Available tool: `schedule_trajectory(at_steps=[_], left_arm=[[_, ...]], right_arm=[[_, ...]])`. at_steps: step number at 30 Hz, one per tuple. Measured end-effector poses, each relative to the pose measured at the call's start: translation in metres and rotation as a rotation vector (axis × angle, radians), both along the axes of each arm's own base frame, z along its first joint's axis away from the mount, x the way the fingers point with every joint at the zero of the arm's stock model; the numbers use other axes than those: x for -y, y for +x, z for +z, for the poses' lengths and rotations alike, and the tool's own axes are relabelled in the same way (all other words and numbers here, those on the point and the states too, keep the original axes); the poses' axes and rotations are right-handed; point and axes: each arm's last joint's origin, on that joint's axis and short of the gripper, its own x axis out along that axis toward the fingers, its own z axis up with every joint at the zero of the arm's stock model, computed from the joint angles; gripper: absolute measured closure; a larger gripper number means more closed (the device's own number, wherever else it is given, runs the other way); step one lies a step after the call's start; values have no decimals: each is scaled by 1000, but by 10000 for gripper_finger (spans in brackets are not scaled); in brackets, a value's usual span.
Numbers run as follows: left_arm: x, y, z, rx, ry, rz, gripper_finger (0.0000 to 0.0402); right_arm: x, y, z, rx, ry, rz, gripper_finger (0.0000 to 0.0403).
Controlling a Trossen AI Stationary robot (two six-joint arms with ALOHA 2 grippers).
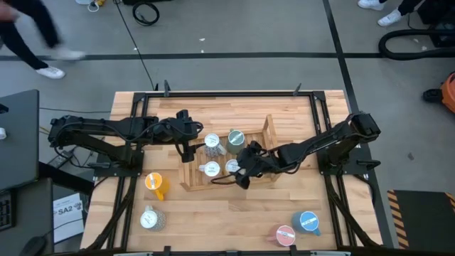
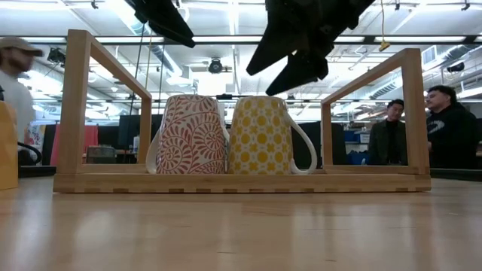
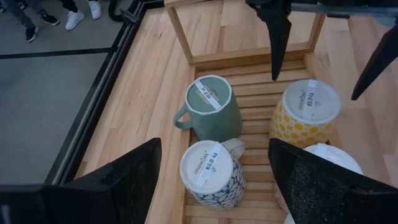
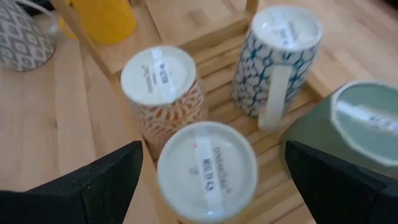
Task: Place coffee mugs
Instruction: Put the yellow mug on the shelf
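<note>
Red-swirl mug (image 2: 192, 135), yellow-dotted mug (image 2: 260, 135) upside down (labelled bases); left hand (image 1: 186, 144), right hand (image 1: 245, 173) wide.

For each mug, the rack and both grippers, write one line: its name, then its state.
green mug: upside down in rack
blue patterned mug: upside down in rack
yellow dotted mug: upside down in rack
red patterned mug: upside down in rack
wooden rack: flat on table, holding four mugs
left gripper: open, above rack
right gripper: open, above rack
</note>
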Motion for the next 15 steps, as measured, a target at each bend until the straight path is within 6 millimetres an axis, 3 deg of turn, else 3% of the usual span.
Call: schedule_trajectory(at_steps=[8, 15], left_arm=[[0, -12, 10, 35, -3, 6, 99], [6, -42, 24, 94, -113, 27, 99]], right_arm=[[0, -4, 8, 11, -30, 21, 6], [0, -5, 8, 5, -32, 21, 6]])
